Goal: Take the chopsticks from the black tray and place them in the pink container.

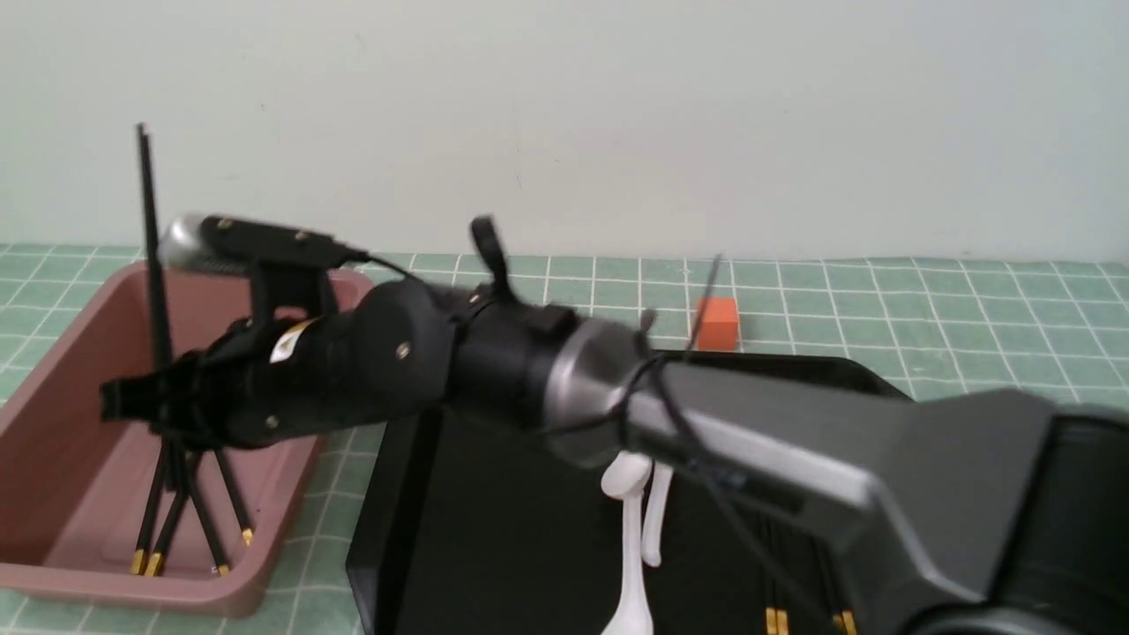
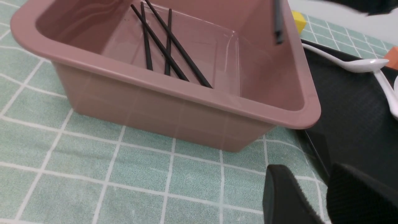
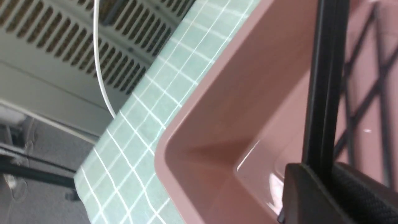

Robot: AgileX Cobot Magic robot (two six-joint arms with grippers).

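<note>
My right gripper reaches across over the pink container and is shut on a pair of black chopsticks that stand nearly upright above it. The right wrist view shows those sticks clamped between the pads, gripper, over the bin's inner corner. Several chopsticks lie in the bin, also visible in the left wrist view. More gold-banded chopsticks lie on the black tray. My left gripper hangs open and holds nothing, near the bin's outer corner.
White soup spoons lie on the tray, partly hidden by my right arm. An orange cube sits behind the tray and a yellow cube beyond the bin. A green checked cloth covers the table.
</note>
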